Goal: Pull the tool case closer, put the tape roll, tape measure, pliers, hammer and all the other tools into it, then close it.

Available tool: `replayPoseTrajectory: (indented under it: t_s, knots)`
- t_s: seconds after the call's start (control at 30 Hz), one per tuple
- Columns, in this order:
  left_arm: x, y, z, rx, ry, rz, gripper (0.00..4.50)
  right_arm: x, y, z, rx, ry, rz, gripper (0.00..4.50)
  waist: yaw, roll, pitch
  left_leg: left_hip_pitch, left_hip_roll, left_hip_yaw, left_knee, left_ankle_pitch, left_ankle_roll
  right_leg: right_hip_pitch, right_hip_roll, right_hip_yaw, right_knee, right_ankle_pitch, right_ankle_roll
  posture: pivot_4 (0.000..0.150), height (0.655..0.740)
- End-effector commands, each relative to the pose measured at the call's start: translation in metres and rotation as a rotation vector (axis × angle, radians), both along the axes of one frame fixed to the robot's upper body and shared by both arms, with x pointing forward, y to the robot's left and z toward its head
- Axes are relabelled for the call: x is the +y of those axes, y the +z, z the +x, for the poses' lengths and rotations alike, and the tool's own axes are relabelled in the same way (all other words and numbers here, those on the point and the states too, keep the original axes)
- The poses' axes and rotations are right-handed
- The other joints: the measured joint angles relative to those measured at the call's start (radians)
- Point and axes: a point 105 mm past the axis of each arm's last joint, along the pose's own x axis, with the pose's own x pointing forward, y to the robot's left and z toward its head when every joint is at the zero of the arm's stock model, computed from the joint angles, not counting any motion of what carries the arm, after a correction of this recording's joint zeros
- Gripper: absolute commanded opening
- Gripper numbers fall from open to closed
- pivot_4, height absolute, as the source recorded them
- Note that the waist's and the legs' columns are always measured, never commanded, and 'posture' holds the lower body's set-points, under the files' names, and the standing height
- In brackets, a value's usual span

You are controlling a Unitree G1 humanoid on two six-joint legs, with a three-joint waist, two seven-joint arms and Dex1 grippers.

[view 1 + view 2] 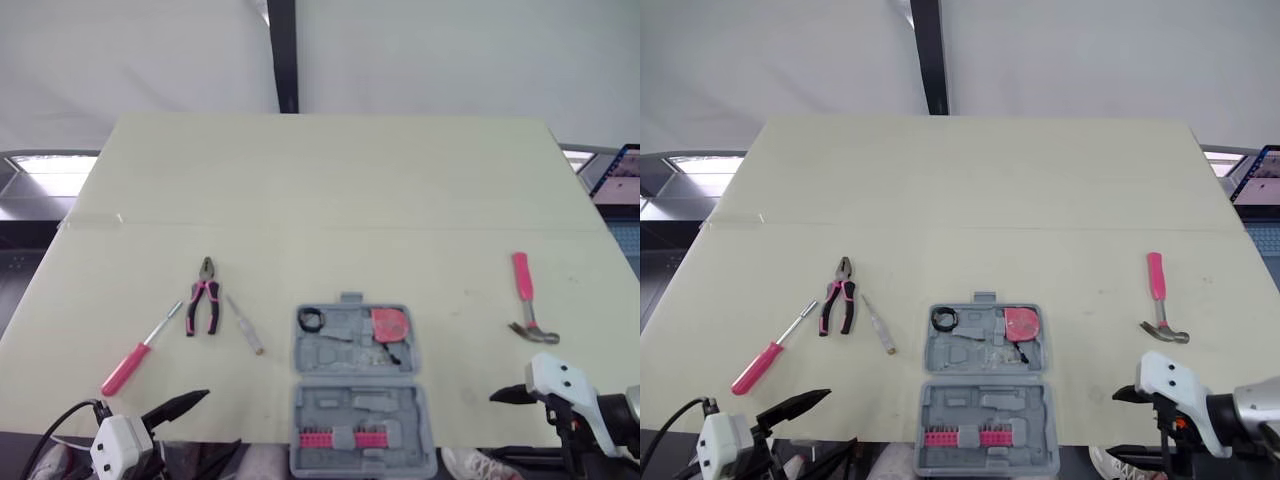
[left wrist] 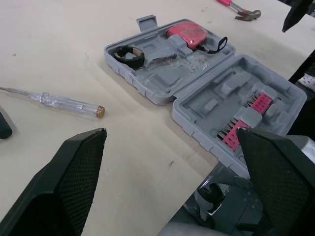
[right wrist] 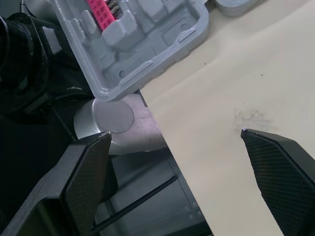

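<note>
The grey tool case (image 1: pixel 345 352) lies open at the table's near edge, in the middle, and its near half overhangs the edge. The far half holds a black tape roll (image 1: pixel 312 319) and a pink tape measure (image 1: pixel 390 324). A row of pink bits (image 1: pixel 340 437) sits in the near half. To the case's left lie the pink-and-black pliers (image 1: pixel 204 302), a clear tester screwdriver (image 1: pixel 245 325) and a pink-handled screwdriver (image 1: pixel 135 360). The pink-handled hammer (image 1: pixel 527 300) rests at the right. My left gripper (image 1: pixel 195 430) hangs open at the near left edge, and my right gripper (image 1: pixel 505 425) is open at the near right, both empty.
The pale table (image 1: pixel 330 200) stretches far behind the tools. A faint seam crosses it halfway back. Beyond its left and right edges are grey floor and a blue object (image 1: pixel 622 175).
</note>
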Motion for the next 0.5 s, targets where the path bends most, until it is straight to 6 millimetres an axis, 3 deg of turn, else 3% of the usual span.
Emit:
replayPoseTrajectory:
  t_s: [0.03,0.17,0.27,0.37,0.5]
  knots:
    - [-0.003,0.008,0.008,-0.029,0.021,-0.030,4.50,0.005,0.004,0.007,-0.052,0.023,0.026,4.46,0.000,0.000,0.000,0.000,0.000,0.000,0.000,0.000,0.000,0.000,0.000,0.000,0.000,0.000,0.000,0.150,0.7400]
    - [0.004,0.024,0.034,-0.063,0.323,-0.198,4.50,0.023,0.022,0.015,-0.136,0.064,0.123,4.46,-0.001,0.000,0.000,0.000,0.000,0.000,0.001,0.000,0.000,0.001,0.000,0.000,0.001,0.000,0.001,0.150,0.7400]
    - [0.013,0.028,0.045,-0.058,0.559,-0.275,4.50,0.036,0.040,0.029,-0.316,0.044,0.217,4.46,-0.001,-0.001,0.001,0.000,0.000,-0.001,0.002,0.000,0.000,0.002,0.000,0.001,0.001,0.001,0.002,0.150,0.7400]
    - [0.011,0.023,0.044,0.010,0.643,-0.279,4.50,0.051,0.055,0.029,-0.436,0.039,0.355,4.46,0.000,-0.001,0.001,0.001,0.000,-0.001,0.003,0.000,0.000,0.002,0.000,0.000,0.001,0.001,0.003,0.150,0.7400]
    - [0.013,0.015,0.041,0.027,0.662,-0.264,4.50,0.055,0.045,0.024,-0.421,0.072,0.337,4.46,0.003,-0.001,0.001,0.000,-0.001,-0.001,0.003,0.000,0.000,0.002,0.000,0.001,0.001,0.001,0.003,0.150,0.7400]
